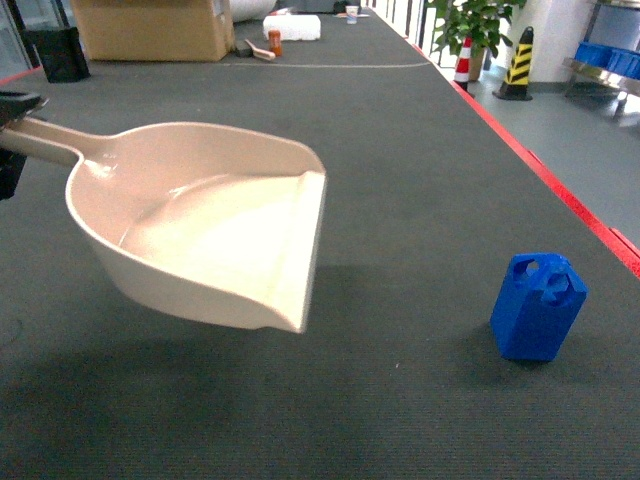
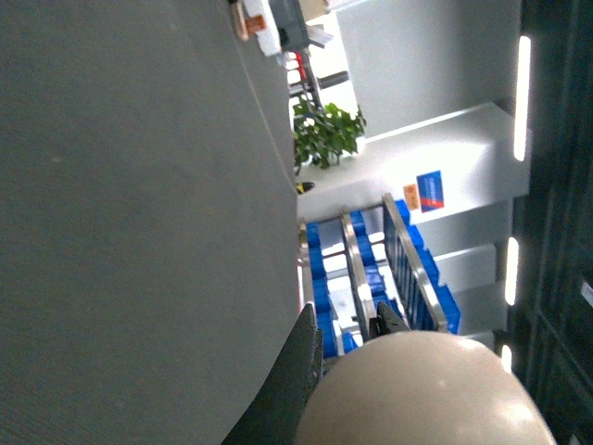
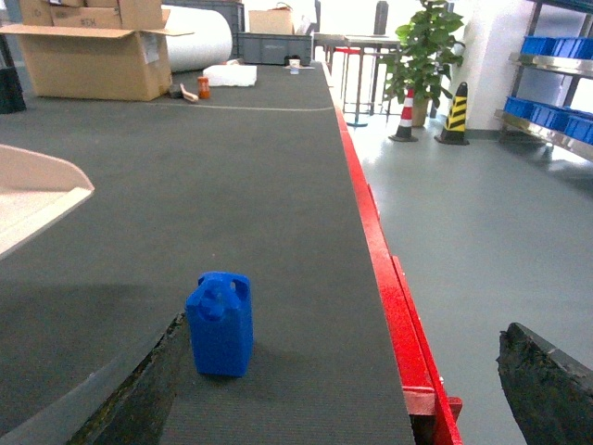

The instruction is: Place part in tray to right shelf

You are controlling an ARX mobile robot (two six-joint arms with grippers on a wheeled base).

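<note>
Left gripper [image 1: 12, 110] sits at the far left edge of the head view, jaws closed on the long handle of the tray [image 1: 200, 225], holding it raised above the bench [image 1: 400, 150] with its flat lip tilted down to the right. Tray: glossy beige plastic, curved raised sides. Right gripper [image 3: 343, 389] hangs low over the bench's near right side, jaws spread wide, holding nothing. The part [image 1: 537, 306], bright blue moulded plastic, stands upright on the dark ribbed mat, well right of the tray, just beyond the left finger [image 3: 139, 394].

Head view slanting down; right wrist low, forward, sharing the part [image 1: 538, 305]; left wrist rolled sideways
</note>
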